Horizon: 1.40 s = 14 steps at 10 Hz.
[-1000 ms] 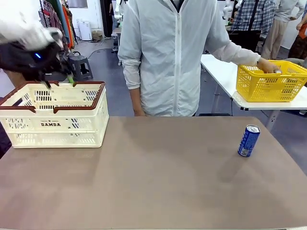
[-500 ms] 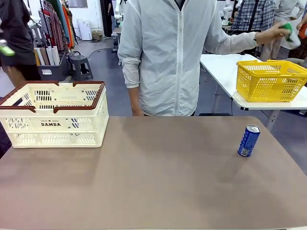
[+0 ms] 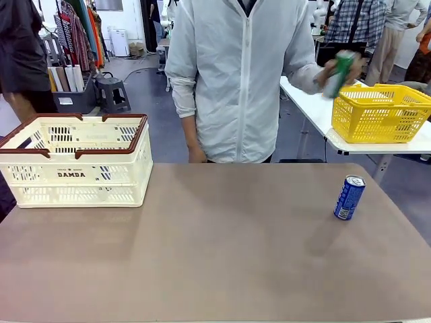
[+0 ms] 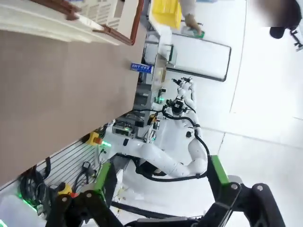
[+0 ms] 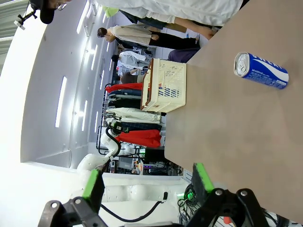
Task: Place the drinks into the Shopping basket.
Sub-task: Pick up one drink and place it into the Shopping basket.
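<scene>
Blue drink can (image 3: 349,197) stands upright on the worktop (image 3: 215,256), far right of the Shopping basket (image 3: 74,176). Our left end effector (image 4: 160,172) and right end effector (image 5: 147,183) are released, empty; we should clasp its middle squarely.

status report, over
Left gripper, right gripper open, empty. Blue slim drink can upright on table, right side. Person's hand holds green can near yellow mesh basket.

A lab hall: clothes rack (image 3: 75,30), white worktable (image 3: 308,106) behind.
</scene>
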{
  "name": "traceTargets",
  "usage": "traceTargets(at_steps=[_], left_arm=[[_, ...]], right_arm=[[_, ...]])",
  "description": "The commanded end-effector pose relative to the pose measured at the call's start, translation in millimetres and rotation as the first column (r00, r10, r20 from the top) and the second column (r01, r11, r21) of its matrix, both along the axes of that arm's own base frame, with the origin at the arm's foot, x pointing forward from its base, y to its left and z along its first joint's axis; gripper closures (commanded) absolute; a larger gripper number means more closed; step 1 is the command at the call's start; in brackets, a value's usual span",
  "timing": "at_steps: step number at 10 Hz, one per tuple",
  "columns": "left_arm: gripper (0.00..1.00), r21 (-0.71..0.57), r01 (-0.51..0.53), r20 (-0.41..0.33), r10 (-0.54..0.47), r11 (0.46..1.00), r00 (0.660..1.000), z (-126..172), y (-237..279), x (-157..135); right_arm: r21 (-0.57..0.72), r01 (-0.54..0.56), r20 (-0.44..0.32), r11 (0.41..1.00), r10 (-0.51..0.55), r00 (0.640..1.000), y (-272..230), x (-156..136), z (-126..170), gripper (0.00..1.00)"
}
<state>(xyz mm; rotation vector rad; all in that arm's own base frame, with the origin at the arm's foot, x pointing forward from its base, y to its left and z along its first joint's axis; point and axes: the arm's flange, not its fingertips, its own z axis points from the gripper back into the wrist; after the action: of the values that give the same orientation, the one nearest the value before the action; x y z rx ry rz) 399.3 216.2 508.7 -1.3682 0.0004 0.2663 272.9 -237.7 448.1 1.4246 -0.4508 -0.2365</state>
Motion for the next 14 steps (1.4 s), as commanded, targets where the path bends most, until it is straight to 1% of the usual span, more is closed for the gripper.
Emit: traceTargets(at_steps=[1, 9, 10, 11, 12, 13, 14], left_arm=[[0.00, 0.076, 0.064, -0.044, -0.061, 0.995, 0.997, 33.6, -6.5, 16.3], [0.00, 0.076, 0.064, -0.044, -0.061, 0.995, 0.997, 33.6, -6.5, 16.3], [0.00, 0.076, 0.064, -0.044, -0.061, 0.995, 0.997, 33.6, -6.5, 16.3], [0.00, 0.076, 0.064, -0.044, -0.061, 0.995, 0.997, 33.6, -6.5, 16.3], [0.00, 0.076, 0.064, -0.044, -0.061, 0.995, 0.997, 33.6, -6.5, 16.3], [0.00, 0.076, 0.064, -0.044, -0.061, 0.995, 0.997, 33.6, -6.5, 16.3], [0.00, 0.076, 0.064, -0.044, -0.061, 0.995, 0.997, 33.6, -6.5, 16.3]], right_arm=[[0.008, 0.003, 0.034, 1.000, -0.004, 0.999, 0.0, 1.6, 2.6, 0.00], [0.008, 0.003, 0.034, 1.000, -0.004, 0.999, 0.0, 1.6, 2.6, 0.00], [0.000, 0.000, 0.000, 1.000, 0.000, 1.000, 0.0, 0.0, 0.0, 0.00], [-0.269, -0.044, -0.010, 0.962, 0.043, 0.999, 36.8, 5.7, 27.7, 0.00], [-0.516, -0.057, -0.034, 0.855, 0.046, 0.998, 71.7, 19.4, 49.5, 0.00], [-0.719, -0.089, -0.045, 0.689, 0.081, 0.996, 109.2, 38.4, 67.2, 0.00], [-0.862, -0.059, -0.038, 0.503, 0.053, 0.998, 136.4, 55.8, 74.6, 0.00]])
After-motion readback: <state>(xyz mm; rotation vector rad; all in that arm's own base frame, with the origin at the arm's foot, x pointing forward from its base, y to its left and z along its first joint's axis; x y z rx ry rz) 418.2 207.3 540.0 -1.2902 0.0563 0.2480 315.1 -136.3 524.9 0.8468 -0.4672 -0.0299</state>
